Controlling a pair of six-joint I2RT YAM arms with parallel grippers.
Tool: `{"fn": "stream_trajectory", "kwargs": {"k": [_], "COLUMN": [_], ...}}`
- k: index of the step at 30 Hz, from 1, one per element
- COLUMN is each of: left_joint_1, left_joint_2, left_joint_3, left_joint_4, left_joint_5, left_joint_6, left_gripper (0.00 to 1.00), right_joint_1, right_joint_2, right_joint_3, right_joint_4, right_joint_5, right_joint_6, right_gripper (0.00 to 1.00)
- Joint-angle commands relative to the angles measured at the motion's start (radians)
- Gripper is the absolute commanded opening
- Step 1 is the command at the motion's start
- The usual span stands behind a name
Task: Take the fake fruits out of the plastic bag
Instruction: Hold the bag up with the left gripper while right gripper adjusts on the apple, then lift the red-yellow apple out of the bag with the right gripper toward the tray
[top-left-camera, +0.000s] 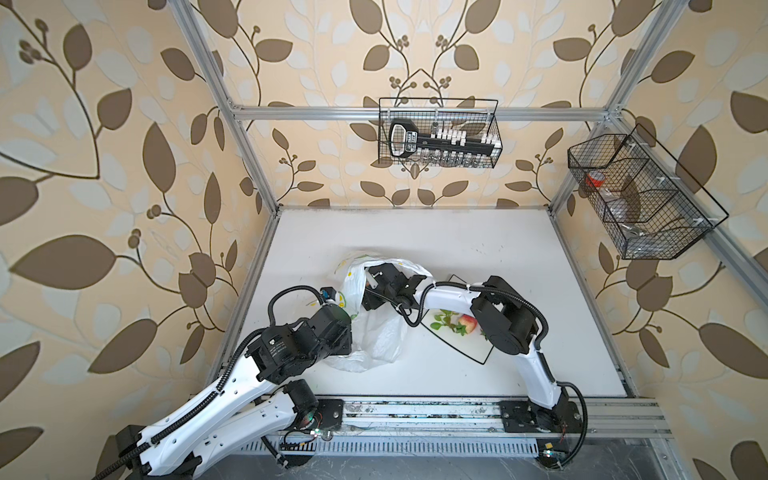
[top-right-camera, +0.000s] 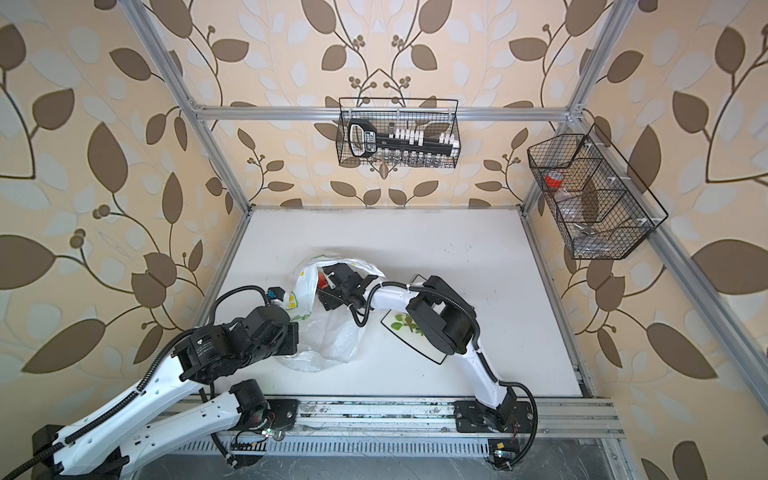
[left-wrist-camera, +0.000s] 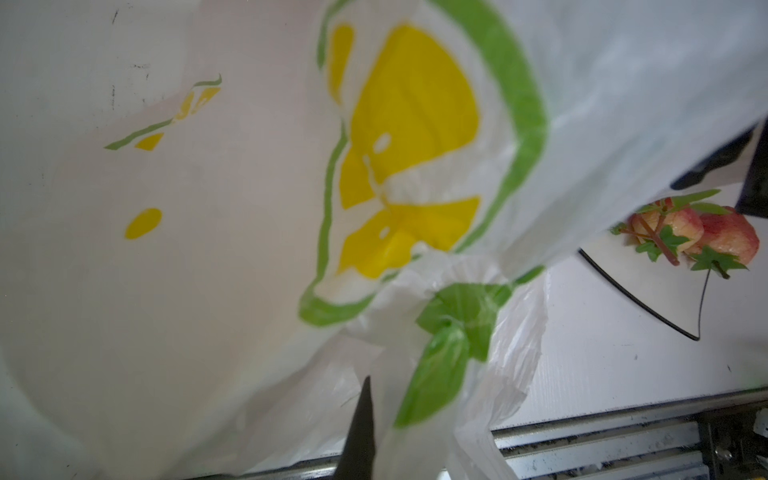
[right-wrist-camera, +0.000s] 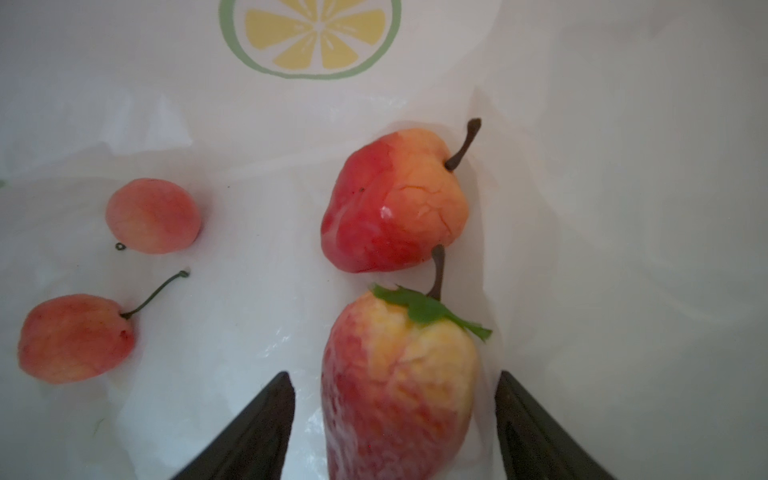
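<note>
Fake fruits (right-wrist-camera: 395, 199), four of them, are shown clearly inside the plastic bag (right-wrist-camera: 602, 187) only by the right wrist view. The right gripper (right-wrist-camera: 394, 374) is spread wide around a leaf-capped fruit (right-wrist-camera: 399, 395), untouched, while the left gripper (top-left-camera: 334, 298) is clamped on the bag's rim

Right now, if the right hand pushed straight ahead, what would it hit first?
The open right hand would likely meet the leaf-capped reddish fruit right in front of it inside the bag, though depth is unclear.
</note>
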Motion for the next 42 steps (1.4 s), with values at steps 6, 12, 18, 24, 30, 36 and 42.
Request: {"fn": "stream_trajectory", "kwargs": {"k": [6,12,18,24,30,36,42], "left_joint_1": [0.004,0.005,0.005,0.005,0.004,0.005,0.006], "left_joint_2": [-0.001,-0.012,-0.016,-0.012,-0.012,-0.003,0.010], "left_joint_3": [0.006,0.003,0.006,0.011,0.014,0.020,0.020], "left_joint_4": [-0.010,-0.025,-0.033,-0.026,-0.026,-0.023,-0.012], "left_joint_5": [0.010,-0.003,-0.014,-0.006,0.002,0.003,0.006], "left_joint_6": [0.022,0.014,0.007,0.007,0.008,0.009,0.014], "left_gripper": [0.00,0.00,0.00,0.00,0.00,0.00,0.00], "right_joint_1": [0.022,0.021,0.018,0.032,0.034,0.038,0.051], "right_joint_2": [-0.012,-0.071,-0.159,-0.094,-0.008,0.050,0.090], "right_joint_3": [0.023,-0.046,-0.139,-0.088,-0.004,0.055,0.099], "right_joint_4": [0.046,0.056,0.113,0.153,0.103,0.056,0.037], "right_joint_5": [0.019,0.097,0.107,-0.029,0.019,0.079,0.074], "right_joint_6": [0.032,0.093,0.111,0.127,0.149,0.152,0.135], "right_gripper": [0.75,0.80,0.76,0.69,0.68,0.70,0.71]}}
